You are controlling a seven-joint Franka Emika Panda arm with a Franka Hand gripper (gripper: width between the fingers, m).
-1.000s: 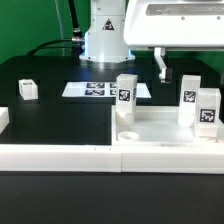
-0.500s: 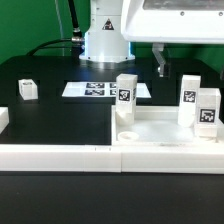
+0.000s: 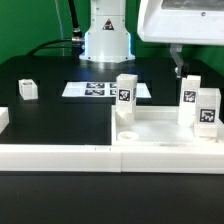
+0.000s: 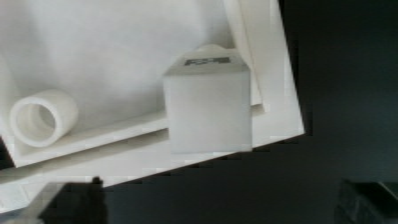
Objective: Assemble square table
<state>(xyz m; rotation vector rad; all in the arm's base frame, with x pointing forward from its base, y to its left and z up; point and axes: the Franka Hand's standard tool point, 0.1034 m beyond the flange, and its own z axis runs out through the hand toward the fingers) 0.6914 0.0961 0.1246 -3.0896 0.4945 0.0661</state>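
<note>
The square table's white top [image 3: 160,128] lies at the exterior view's right, with a raised rim. Three white tagged leg blocks stand on it: one [image 3: 125,92] at its far-left corner, two [image 3: 189,100] [image 3: 207,108] close together at the right. A fourth leg block [image 3: 27,89] lies apart on the black table. My gripper [image 3: 180,62] hangs above the right-hand pair, open and empty. In the wrist view a leg block [image 4: 210,105] stands by the top's rim [image 4: 267,60] near a round socket [image 4: 39,118]. The open gripper [image 4: 222,205] shows only dark fingertips [image 4: 71,200] in the corners.
The marker board [image 3: 98,90] lies flat in front of the robot's base [image 3: 105,40]. Long white border rails [image 3: 60,155] run along the front edge. Another white part [image 3: 3,118] sits at the exterior view's far left.
The gripper has moved toward the exterior view's right, from above the top's middle to above the right-hand pair of leg blocks. It stayed open. No part moved.
</note>
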